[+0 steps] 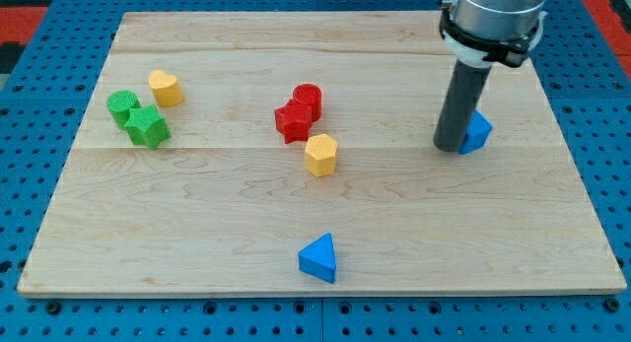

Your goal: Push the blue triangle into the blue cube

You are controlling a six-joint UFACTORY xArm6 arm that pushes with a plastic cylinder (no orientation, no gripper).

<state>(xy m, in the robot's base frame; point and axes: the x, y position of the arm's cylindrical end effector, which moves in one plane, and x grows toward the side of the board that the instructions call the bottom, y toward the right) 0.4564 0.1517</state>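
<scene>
My tip (452, 147) is moving at right, touching the blue cube (478, 131), far from the blue triangle (318, 257) at bottom centre; no fingers exist, so none can be reported.

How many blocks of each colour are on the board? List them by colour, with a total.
Blue: 2, the blue triangle and the blue cube, which is partly hidden behind my tip
Red: 2
Green: 2
Yellow: 2
Total: 8 blocks
</scene>
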